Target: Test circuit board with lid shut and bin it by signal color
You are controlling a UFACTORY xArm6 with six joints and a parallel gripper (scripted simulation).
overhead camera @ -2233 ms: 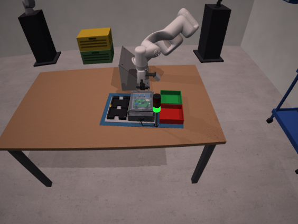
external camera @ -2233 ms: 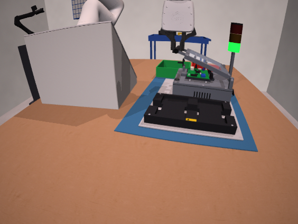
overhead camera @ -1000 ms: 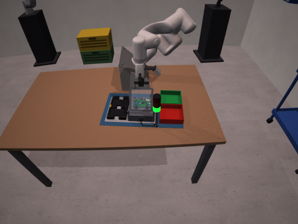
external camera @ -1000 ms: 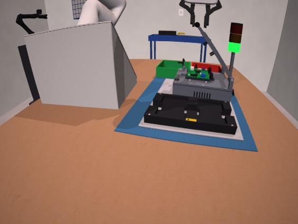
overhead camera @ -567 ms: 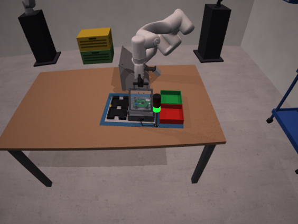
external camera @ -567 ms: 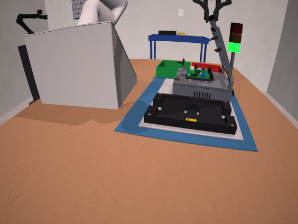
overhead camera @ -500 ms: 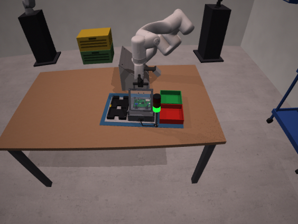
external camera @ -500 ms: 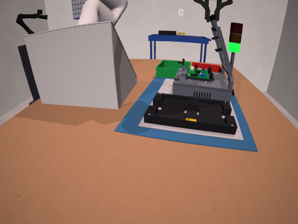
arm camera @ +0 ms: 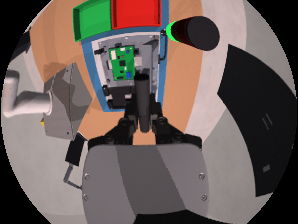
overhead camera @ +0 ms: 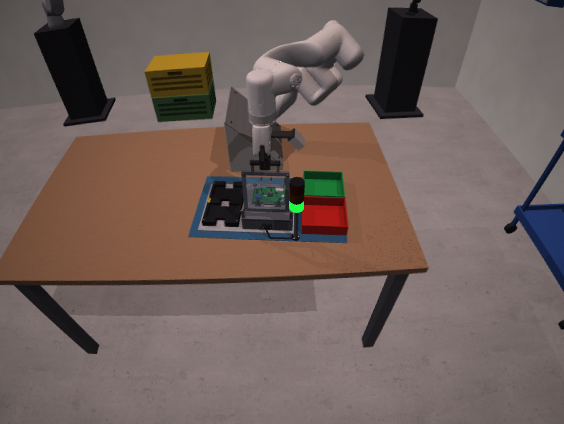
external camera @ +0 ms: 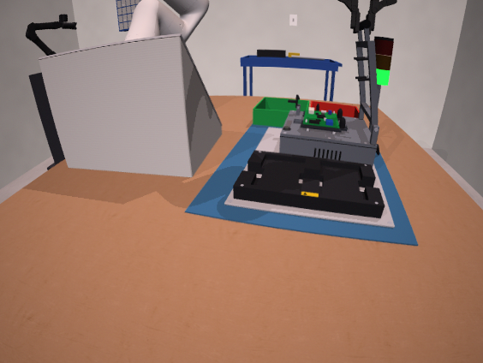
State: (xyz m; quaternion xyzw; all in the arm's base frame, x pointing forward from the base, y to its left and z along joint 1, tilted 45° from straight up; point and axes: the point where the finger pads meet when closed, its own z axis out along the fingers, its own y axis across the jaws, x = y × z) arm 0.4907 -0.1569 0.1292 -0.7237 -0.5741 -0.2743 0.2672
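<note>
The green circuit board (overhead camera: 265, 196) lies face up on the plate of the grey tester (overhead camera: 266, 212); it also shows in the exterior view (external camera: 321, 118) and the wrist view (arm camera: 121, 66). The tester's lid (external camera: 366, 86) stands open, nearly upright. My gripper (external camera: 364, 23) (overhead camera: 265, 165) is shut on the lid's black handle (arm camera: 141, 96) at the lid's top edge, above the tester. The signal tower (overhead camera: 296, 195) beside the tester shows green (external camera: 382, 77). The green bin (overhead camera: 324, 183) and the red bin (overhead camera: 325, 215) stand side by side to the tester's right. The black tray (overhead camera: 222, 204) holds no board.
Tray, tester and tower stand on a blue mat (external camera: 300, 214). A large grey sloped housing (external camera: 120, 107) stands at the arm's base behind the mat. Yellow and green crates (overhead camera: 181, 87) and two black pillars stand on the floor beyond the table.
</note>
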